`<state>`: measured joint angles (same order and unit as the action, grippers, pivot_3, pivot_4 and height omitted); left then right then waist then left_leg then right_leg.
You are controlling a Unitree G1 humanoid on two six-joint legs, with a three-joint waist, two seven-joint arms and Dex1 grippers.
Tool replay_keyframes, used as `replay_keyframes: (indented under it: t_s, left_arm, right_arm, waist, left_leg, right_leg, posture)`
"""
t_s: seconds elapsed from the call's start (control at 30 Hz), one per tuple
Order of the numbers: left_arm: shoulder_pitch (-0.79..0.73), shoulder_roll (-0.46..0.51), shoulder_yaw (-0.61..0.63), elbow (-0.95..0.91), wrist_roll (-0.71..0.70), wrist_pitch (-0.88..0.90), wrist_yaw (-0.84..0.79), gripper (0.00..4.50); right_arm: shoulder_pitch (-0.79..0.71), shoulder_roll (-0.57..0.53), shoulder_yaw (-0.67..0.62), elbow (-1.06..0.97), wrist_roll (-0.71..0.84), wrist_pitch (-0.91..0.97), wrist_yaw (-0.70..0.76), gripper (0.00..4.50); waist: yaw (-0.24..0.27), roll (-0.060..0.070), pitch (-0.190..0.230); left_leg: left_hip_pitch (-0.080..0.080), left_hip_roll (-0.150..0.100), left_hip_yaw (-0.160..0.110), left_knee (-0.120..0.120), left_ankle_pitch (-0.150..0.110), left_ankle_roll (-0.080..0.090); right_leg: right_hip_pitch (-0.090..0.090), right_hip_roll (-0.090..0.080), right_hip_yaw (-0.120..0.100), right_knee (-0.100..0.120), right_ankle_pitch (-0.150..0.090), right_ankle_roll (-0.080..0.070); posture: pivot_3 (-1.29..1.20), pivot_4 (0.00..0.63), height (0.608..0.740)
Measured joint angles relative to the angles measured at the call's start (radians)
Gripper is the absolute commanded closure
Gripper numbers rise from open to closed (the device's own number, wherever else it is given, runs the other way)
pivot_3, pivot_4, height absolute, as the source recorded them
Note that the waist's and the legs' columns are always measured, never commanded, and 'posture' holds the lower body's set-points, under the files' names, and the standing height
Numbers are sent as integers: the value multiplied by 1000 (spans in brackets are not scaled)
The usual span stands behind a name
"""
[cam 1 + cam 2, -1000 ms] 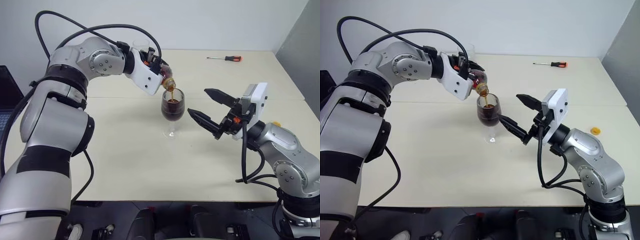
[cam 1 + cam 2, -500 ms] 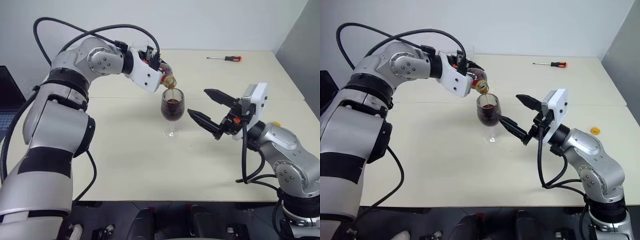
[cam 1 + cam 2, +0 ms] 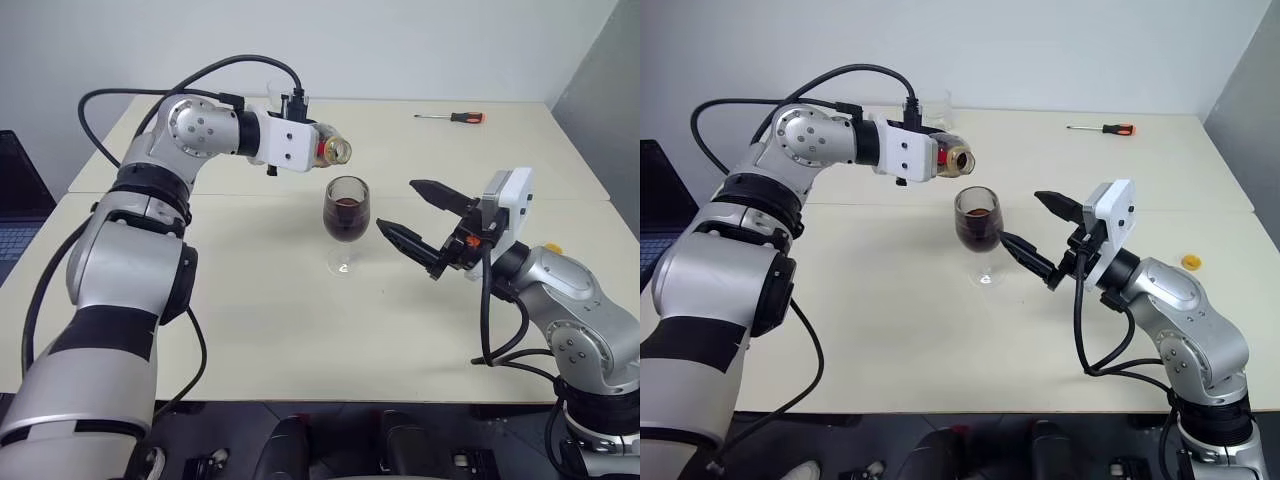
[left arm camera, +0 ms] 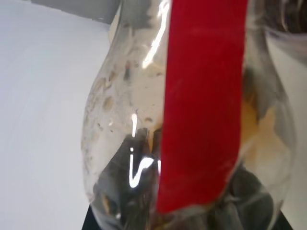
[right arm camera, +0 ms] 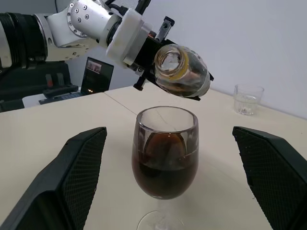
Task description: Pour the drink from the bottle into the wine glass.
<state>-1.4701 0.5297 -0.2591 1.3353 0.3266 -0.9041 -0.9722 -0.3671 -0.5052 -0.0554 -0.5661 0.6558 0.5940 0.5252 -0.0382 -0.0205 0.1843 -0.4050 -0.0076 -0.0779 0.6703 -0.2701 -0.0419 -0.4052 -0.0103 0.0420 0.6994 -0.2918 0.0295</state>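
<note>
The left gripper [image 3: 318, 150] is clamped on the bottle [image 3: 335, 151], held on its side above the wine glass [image 3: 346, 212], which holds the drink [image 3: 345, 223]. The right gripper [image 3: 408, 214] waits just beside the glass, fingers spread wide

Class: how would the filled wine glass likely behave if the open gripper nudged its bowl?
The wine glass would probably tip: its drink sits high over a thin stem and small foot. Thin clear glass looks fragile. The smooth table may let it slide.
</note>
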Motion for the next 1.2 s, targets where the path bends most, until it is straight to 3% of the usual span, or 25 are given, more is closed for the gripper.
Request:
replay_keyframes:
  t_s: [0.3,0.67,1.2]
  left_arm:
    - [33,-33,131,-33,-149,163,-111,3186]
    - [151,-73,276,-165,-322,432,-102,3186]
    - [625,-102,428,-866,-504,985,302,3186]
  right_arm:
    - [3,0,0,4,-8,-1,9,0]
    - [4,15,-2,-27,34,-9,25,0]
    - [205,24,42,-107,30,-131,131,0]
  waist:
    - [-2,0,0]
    - [-3,0,0]
    - [4,0,0]
  left_leg:
    - [-3,0,-2,6,0,0]
    - [-3,1,-4,7,0,0]
    - [-3,1,-7,8,0,0]
  right_leg:
    - [0,0,-1,2,0,0]
    - [0,0,-1,3,0,0]
    - [0,-6,-1,4,0,0]
  posture:
    - [0,150,740]
    - [0,150,740]
    - [0,150,740]
